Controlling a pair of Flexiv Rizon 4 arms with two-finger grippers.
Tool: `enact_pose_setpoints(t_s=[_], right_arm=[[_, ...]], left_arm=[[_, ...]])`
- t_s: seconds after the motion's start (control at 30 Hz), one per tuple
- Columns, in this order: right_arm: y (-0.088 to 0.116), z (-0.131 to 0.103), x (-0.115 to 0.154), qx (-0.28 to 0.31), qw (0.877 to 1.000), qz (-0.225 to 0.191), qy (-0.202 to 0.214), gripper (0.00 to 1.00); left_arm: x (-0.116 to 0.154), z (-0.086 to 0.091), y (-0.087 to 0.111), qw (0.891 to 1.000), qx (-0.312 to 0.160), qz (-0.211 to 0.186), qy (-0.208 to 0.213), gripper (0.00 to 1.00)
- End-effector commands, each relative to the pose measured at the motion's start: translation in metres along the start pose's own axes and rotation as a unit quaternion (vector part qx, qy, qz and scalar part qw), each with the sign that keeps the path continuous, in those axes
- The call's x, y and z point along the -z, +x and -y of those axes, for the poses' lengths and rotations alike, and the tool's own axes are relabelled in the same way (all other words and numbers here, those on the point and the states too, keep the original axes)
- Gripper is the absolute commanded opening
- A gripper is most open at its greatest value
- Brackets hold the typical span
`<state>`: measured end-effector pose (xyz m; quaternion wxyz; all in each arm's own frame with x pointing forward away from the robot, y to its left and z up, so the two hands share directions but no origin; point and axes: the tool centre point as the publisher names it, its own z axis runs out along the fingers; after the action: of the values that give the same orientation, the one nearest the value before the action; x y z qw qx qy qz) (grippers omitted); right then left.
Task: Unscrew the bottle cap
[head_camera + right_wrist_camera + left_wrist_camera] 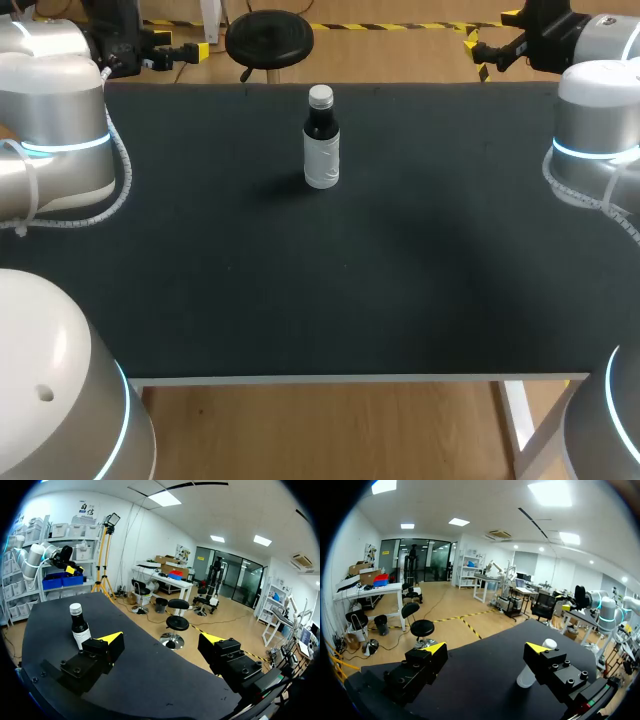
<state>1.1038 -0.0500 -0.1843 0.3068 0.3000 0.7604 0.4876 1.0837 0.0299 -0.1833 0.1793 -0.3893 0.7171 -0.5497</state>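
Head view places the left end effector [190, 50] at the far left corner of the black worktop [300, 280], though its finger gap cannot be judged from there. The left wrist view settles it: this end effector is open, fingers wide apart. A dark bottle with white label [321, 150] stands upright at the far centre of the worktop, its pale screw cap [320, 96] on, well apart from both arms. The left wrist view hides part of the bottle behind one finger, while the right wrist view shows it nearly whole. The right end effector [487, 45] is at the far right corner, and its wrist view shows it open too.
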Motion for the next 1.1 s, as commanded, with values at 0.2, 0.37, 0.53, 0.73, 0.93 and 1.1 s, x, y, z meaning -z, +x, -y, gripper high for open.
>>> enact_pose_setpoints(t_s=[0.2,0.37,0.53,0.73,0.93,1.1], right_arm=[[0.0,0.001,0.0,0.0,1.0,-0.001,-0.001,1.0],[0.0,0.001,0.0,0.0,1.0,-0.001,-0.001,1.0],[0.0,0.001,0.0,0.0,1.0,-0.001,-0.001,1.0],[0.0,0.001,0.0,0.0,1.0,-0.001,-0.001,1.0],[0.0,0.001,0.0,0.0,1.0,-0.001,-0.001,1.0],[0.0,0.001,0.0,0.0,1.0,-0.001,-0.001,1.0]], left_arm=[[0.0,0.001,0.0,1.0,0.001,0.0,-0.003,1.0],[0.0,0.001,0.0,1.0,0.001,0.0,-0.003,1.0],[0.0,0.001,0.0,1.0,0.001,0.0,-0.003,1.0],[-0.005,-0.006,0.012,0.995,-0.056,-0.081,0.024,1.0],[-0.01,-0.017,0.026,0.984,-0.096,-0.14,0.051,1.0],[-0.015,-0.027,0.041,0.966,-0.13,-0.209,0.085,1.0]])
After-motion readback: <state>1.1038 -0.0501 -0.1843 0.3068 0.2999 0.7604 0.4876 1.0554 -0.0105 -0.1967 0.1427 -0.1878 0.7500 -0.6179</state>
